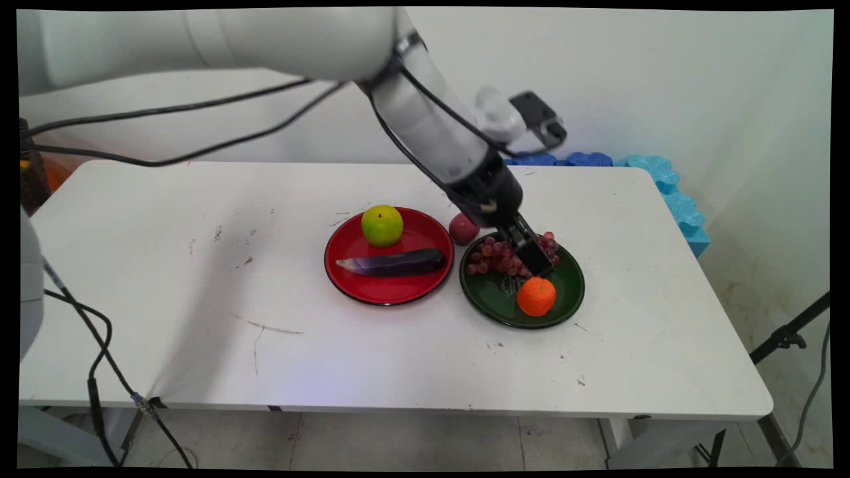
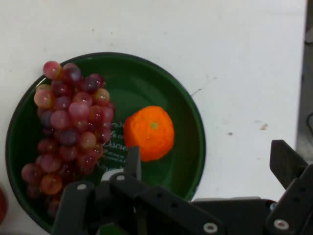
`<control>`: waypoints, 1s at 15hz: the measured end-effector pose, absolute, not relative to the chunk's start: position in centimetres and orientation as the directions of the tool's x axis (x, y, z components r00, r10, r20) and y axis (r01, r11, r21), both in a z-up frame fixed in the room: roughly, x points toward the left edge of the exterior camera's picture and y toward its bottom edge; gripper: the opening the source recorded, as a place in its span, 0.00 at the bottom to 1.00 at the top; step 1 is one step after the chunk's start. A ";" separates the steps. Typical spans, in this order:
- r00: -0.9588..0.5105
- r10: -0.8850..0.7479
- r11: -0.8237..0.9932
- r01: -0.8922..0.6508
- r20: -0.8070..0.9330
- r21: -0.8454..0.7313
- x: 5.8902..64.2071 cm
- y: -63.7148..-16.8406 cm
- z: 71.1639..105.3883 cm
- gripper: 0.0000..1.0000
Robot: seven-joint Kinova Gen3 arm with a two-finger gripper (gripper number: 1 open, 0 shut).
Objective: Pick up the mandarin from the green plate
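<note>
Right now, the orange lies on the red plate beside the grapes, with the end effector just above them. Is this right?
Not quite: the plate is wrong. The orange lies on the green plate beside the grapes, as the hand view shows. The red plate holds an apple and an eggplant. The end effector is indeed just above them.

Grapes (image 1: 505, 257) and orange (image 1: 536, 296) lie in the right plate (image 1: 571, 292); apple (image 1: 382, 225) and eggplant (image 1: 393, 263) in the left plate (image 1: 425, 232).

A dark green plate (image 1: 568, 292) with pale lettering carries red-purple grapes (image 1: 495, 257) and an orange tangerine (image 1: 536, 296). The red plate (image 1: 352, 249) has a black rim, a yellow-green apple (image 1: 382, 225) and a purple eggplant (image 1: 395, 263). The desk (image 1: 199, 299) is white.
</note>
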State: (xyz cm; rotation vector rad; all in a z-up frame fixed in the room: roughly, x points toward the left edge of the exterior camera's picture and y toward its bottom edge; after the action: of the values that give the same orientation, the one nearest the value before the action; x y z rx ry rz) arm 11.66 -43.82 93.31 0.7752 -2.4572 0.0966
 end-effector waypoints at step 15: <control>-0.660 -0.580 0.761 -0.648 0.477 0.029 7.3 -46.7 81.8 1.00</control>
State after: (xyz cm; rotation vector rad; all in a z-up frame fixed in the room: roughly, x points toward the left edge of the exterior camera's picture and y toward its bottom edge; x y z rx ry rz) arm 7.29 -46.66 81.80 0.9265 -2.4910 0.1966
